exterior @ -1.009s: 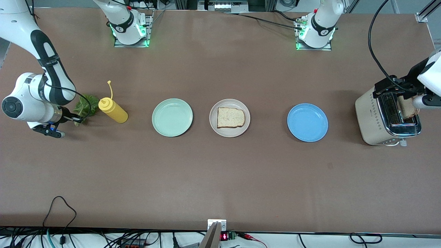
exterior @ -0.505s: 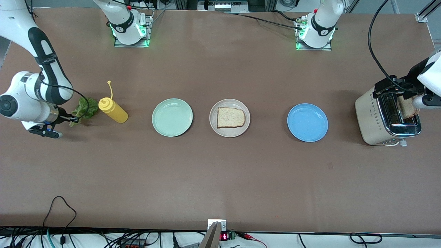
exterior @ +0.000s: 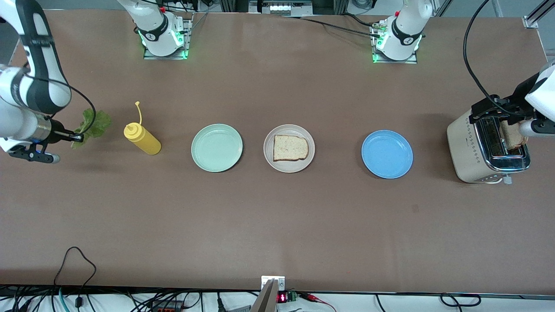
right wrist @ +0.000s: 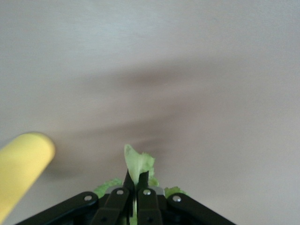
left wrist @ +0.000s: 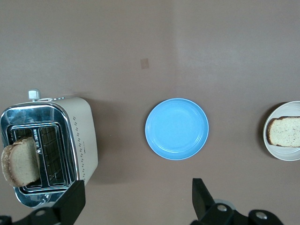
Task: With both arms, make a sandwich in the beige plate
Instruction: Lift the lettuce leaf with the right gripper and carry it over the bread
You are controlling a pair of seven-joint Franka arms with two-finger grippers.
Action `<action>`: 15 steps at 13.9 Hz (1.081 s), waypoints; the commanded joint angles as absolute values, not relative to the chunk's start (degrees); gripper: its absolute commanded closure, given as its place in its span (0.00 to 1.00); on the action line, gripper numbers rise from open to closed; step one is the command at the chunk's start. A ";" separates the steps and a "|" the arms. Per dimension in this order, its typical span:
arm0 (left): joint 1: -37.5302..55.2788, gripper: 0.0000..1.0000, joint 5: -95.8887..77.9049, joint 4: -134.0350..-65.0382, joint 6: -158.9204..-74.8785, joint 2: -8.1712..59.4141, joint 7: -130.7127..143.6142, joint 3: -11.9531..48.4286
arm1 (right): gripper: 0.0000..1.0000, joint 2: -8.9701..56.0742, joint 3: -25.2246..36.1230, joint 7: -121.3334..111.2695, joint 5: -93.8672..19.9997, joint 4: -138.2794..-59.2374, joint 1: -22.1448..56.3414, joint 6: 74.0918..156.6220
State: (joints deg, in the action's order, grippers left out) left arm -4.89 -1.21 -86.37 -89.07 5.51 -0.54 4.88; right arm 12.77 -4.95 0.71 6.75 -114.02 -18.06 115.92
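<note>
One bread slice (exterior: 290, 147) lies on the beige plate (exterior: 270, 158) at mid-table; both also show in the left wrist view, the slice (left wrist: 286, 132) on the plate (left wrist: 269, 143). A second bread slice (exterior: 513, 135) stands in the toaster (exterior: 470, 151), also seen in the left wrist view (left wrist: 19, 160). My right gripper (exterior: 79, 138) is shut on the green lettuce leaf (exterior: 93, 122) and holds it in the air at the right arm's end of the table; the leaf (right wrist: 137, 166) sticks out between its fingers. My left gripper (left wrist: 138, 199) is open and empty, high above the table by the toaster.
A yellow squeeze bottle (exterior: 142, 138) lies beside the lettuce. A mint green plate (exterior: 217, 147) sits between the bottle and the beige plate. A blue plate (exterior: 386, 154) sits between the beige plate and the toaster.
My right gripper has lifted the lettuce off the table and carried it up and away from the yellow bottle. The left arm has not moved.
</note>
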 commanded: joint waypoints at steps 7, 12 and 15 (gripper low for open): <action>-5.10 0.00 -0.09 -87.54 -89.56 4.39 -0.79 5.27 | 1.00 5.98 -11.06 14.74 -2.45 -105.30 -14.33 98.62; -5.10 0.00 0.00 -87.54 -89.47 4.39 -0.79 5.27 | 1.00 8.43 -12.92 38.26 -9.21 -104.24 -7.14 100.71; -5.10 0.00 -0.09 -87.45 -89.47 4.39 -0.79 5.27 | 1.00 11.33 -12.92 51.81 -9.32 -104.24 -0.72 105.01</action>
